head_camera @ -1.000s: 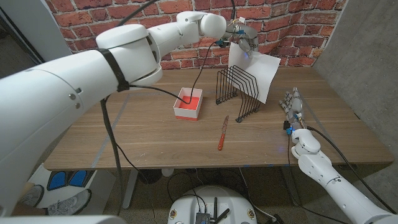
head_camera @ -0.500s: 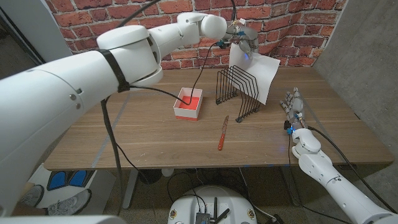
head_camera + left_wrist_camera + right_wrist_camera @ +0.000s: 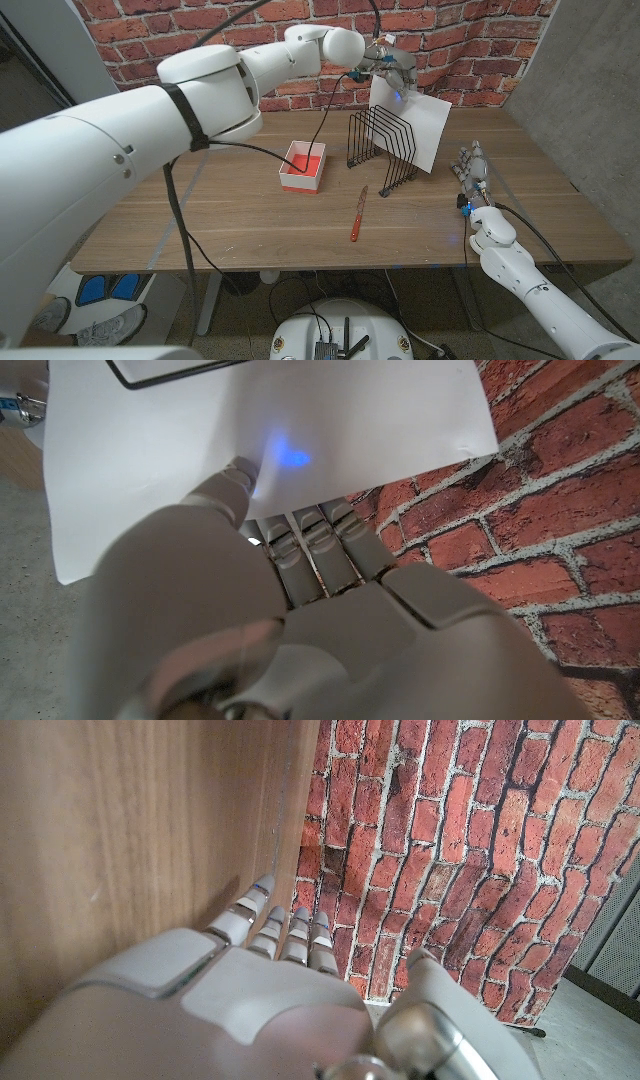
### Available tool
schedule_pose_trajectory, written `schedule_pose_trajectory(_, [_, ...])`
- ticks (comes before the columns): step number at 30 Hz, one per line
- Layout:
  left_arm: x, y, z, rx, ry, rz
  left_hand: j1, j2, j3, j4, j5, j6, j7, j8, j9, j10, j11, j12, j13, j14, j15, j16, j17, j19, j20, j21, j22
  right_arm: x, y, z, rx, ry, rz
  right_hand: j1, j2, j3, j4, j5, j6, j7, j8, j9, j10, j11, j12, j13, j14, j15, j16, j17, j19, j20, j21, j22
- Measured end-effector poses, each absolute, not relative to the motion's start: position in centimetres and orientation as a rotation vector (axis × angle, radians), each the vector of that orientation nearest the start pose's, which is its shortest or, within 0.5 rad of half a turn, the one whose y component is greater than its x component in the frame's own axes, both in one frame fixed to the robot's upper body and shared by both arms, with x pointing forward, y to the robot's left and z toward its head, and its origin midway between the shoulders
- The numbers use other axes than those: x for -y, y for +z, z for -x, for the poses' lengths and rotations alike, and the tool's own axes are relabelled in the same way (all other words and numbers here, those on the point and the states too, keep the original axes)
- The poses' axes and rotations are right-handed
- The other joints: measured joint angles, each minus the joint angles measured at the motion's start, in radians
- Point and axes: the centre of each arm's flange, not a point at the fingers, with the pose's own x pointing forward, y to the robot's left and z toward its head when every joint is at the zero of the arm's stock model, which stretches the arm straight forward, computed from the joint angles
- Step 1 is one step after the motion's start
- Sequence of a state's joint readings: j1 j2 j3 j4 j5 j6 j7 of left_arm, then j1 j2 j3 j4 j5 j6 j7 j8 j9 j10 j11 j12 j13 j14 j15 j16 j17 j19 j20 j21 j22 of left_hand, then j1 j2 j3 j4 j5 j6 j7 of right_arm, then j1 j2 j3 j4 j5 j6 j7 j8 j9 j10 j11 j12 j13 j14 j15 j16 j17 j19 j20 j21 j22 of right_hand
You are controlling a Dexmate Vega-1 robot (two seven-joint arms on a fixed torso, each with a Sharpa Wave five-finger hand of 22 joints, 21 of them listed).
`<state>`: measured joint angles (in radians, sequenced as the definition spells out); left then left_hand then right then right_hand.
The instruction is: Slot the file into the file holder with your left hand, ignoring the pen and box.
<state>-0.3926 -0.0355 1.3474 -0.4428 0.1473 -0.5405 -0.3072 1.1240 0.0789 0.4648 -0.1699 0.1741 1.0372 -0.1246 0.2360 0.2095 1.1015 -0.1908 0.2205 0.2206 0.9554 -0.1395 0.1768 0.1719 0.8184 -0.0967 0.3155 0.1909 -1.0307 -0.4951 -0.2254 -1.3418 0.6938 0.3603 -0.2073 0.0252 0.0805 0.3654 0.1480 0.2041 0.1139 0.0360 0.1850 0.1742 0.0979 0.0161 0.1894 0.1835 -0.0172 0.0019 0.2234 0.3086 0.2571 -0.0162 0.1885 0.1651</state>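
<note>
- The file (image 3: 412, 128) is a plain white sheet, tilted, hanging in the air just behind and above the black wire file holder (image 3: 385, 148) near the brick wall.
- The left hand (image 3: 392, 62) is gripping the file by its top edge, with its fingers closed on it.
- The right hand (image 3: 472, 172) is waiting on its edge above the counter (image 3: 250, 225), fingers straight, close together and holding nothing.
- The head view is showing a red box (image 3: 304, 166) and a red pen (image 3: 358, 214) lying on the counter.
- The left wrist view is showing the fingers (image 3: 305, 540) pressing on the white file (image 3: 200, 440), with a small blue glow on it.
- The right wrist view is showing its hand (image 3: 270, 980) beside the wood.
</note>
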Motion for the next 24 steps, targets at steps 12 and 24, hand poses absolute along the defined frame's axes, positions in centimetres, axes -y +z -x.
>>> schedule_pose_trajectory(12, [7.6, 26.6, -60.8, 0.964, -0.668, -1.752, -0.005, 0.005, 0.0, 0.0, 0.0, 0.0, 0.0, 0.0, 0.0, 0.0, 0.0, 0.002, 0.0, 0.0, 0.0, 0.0, 0.0, -0.006, 0.006, 0.0, 0.0, 36.6, -9.6, -62.3, 0.561, -0.126, -0.23, 0.0, 0.0, 0.0, 0.0, 0.0, 0.0, 0.0, 0.0, 0.0, 0.0, 0.0, 0.0, 0.0, 0.0, 0.0, 0.0, 0.0, 0.0, 0.0, 0.0, 0.0])
schedule_pose_trajectory(24, [7.4, 26.0, -60.3, 1.01, -0.704, -1.78, -0.005, 0.005, 0.0, 0.0, 0.0, 0.0, 0.0, 0.0, 0.0, 0.0, 0.0, 0.002, 0.0, 0.0, 0.0, 0.0, 0.0, -0.006, 0.005, 0.0, 0.0, 36.6, -9.6, -62.2, 0.562, -0.124, -0.231, 0.0, 0.0, 0.0, 0.0, 0.0, 0.0, 0.0, 0.0, 0.0, 0.0, 0.0, 0.0, 0.0, 0.0, 0.0, 0.0, 0.0, 0.0, 0.0, 0.0, 0.0])
